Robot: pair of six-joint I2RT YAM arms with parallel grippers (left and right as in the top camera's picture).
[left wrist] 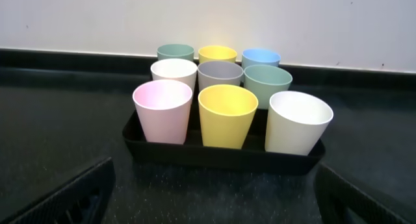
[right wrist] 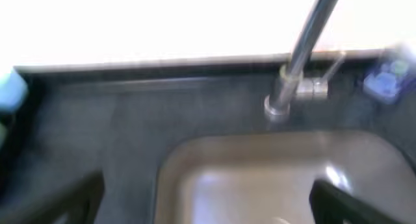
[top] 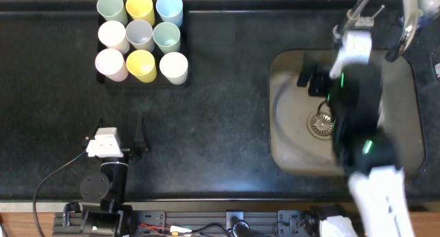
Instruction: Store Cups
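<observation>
Several pastel cups stand upright in a black tray (top: 103, 81) at the counter's back left, among them a pink cup (top: 111, 64), a yellow cup (top: 141, 64) and a cream cup (top: 173, 66). The left wrist view faces this tray (left wrist: 221, 159), with the pink cup (left wrist: 162, 110) nearest. My left gripper (top: 121, 128) (left wrist: 214, 188) hovers above the counter in front of the tray, open and holding nothing. My right arm (top: 354, 106) hangs over the sink. Its gripper (right wrist: 208, 195) is open and points at the faucet (right wrist: 302, 55).
A steel sink (top: 289, 148) with a drain (top: 321, 123) is set into the dark counter at the right. The faucet (top: 359, 14) stands behind it. A blue object (right wrist: 385, 78) lies beside the faucet. Bare dark countertop (top: 220, 113) lies between tray and sink.
</observation>
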